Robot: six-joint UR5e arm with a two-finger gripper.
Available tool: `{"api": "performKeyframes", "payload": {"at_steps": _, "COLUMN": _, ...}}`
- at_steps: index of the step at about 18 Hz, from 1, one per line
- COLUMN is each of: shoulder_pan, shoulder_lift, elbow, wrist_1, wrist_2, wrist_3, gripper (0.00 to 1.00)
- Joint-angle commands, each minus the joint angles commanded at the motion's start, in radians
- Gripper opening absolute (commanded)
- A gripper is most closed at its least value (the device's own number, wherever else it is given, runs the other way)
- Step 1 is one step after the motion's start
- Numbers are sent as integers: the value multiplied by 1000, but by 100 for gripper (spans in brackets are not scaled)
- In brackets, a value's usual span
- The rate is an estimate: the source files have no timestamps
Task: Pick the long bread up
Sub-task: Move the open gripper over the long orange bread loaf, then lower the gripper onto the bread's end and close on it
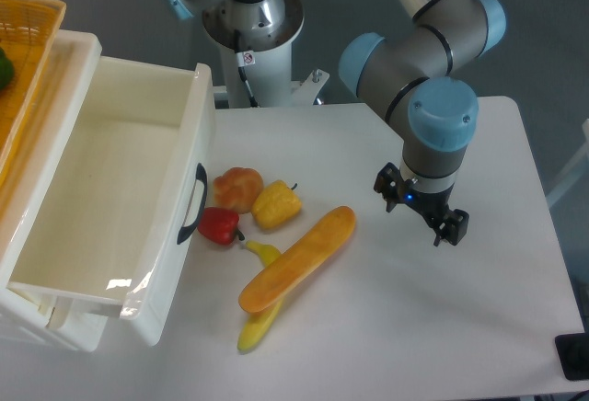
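The long bread (296, 259) is a smooth orange-yellow loaf lying diagonally on the white table, from lower left to upper right, resting across a thin yellow banana (260, 312). My gripper (421, 210) hangs open and empty above the table, to the right of the bread's upper end and apart from it. Its two dark fingers (453, 228) point down toward the table.
A round orange-pink bun (237, 188), a yellow pepper (275, 205) and a red pepper (218, 226) lie just left of the bread. An open white drawer (166, 254) stands at the left, with a wicker basket (28, 33) above it. The table edge (552, 235) runs at the right.
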Motion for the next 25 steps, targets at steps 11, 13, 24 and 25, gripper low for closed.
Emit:
{"api": "performKeyframes", "payload": {"at_steps": 11, "shoulder_pan": -73, "shoulder_lift": 2, "elbow": -107, "wrist_1": 2, "wrist_2": -78, "wrist_3": -118, "gripper": 100}}
{"api": "performKeyframes", "payload": {"at_steps": 13, "shoulder_pan": -92, "shoulder_lift": -15, "elbow": -98, "wrist_1": 2, "wrist_2": -78, "wrist_3": -140, "gripper": 100}}
{"api": "performKeyframes", "payload": {"at_steps": 24, "shoulder_pan": -143, "shoulder_lift": -92, "elbow": -91, "wrist_1": 6, "wrist_2": -78, "wrist_3": -146, "gripper": 100}}
{"api": "performKeyframes", "payload": {"at_steps": 25, "shoulder_pan": -149, "shoulder_lift": -97, "elbow": -91, "wrist_1": 8, "wrist_2": -78, "wrist_3": -148, "gripper": 100}}
